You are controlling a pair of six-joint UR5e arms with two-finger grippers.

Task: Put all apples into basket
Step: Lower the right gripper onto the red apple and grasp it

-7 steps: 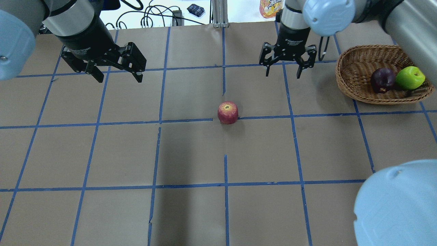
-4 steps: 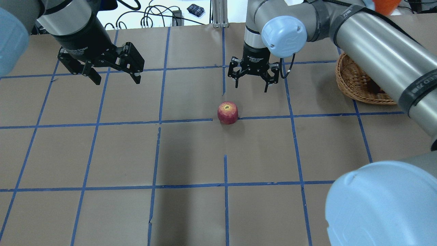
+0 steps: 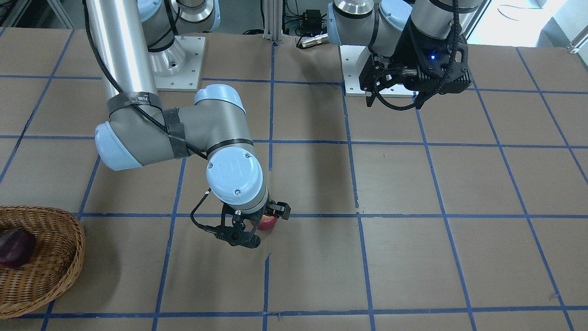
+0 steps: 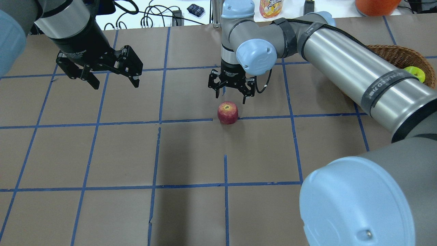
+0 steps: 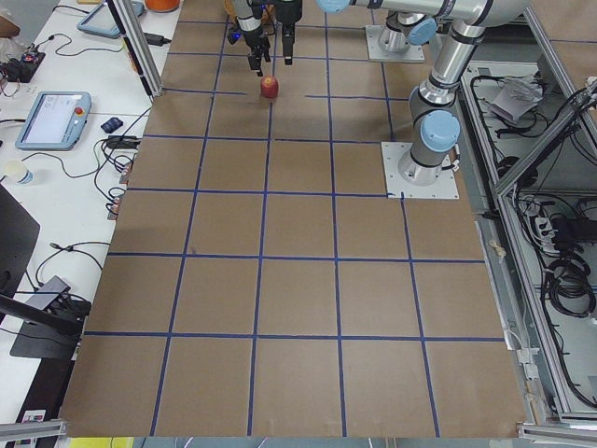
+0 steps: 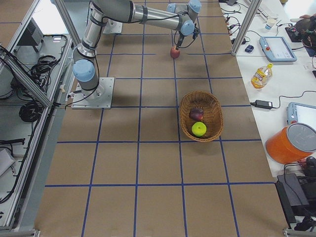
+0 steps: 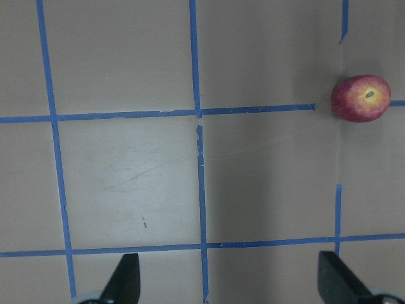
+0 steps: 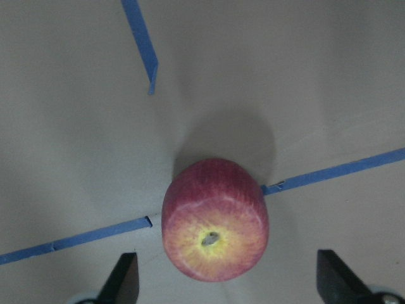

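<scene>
The red apple [image 4: 227,112] with a yellowish stem end stands on the table's middle, on a blue tape line. My right gripper [image 4: 231,99] is open and hovers just over and beyond it. In the right wrist view the apple [image 8: 215,218] lies between the spread fingertips [image 8: 124,278]. My left gripper [image 4: 115,83] is open and empty, high over the left side. The wicker basket [image 6: 186,106] at the right holds the green apple [image 6: 199,129] and the maroon apple [image 6: 196,114]. In the overhead view my right arm hides most of the basket [image 4: 392,54].
Cables [image 4: 150,15] lie past the table's far edge. An orange container [image 6: 291,143] and a bottle [image 6: 260,75] stand on the side bench. The arm bases [image 3: 179,64] are bolted to the robot's side of the table.
My right gripper has swung left from beside the basket to just above the red apple, still open. The left gripper has barely moved. The apple has not moved.
</scene>
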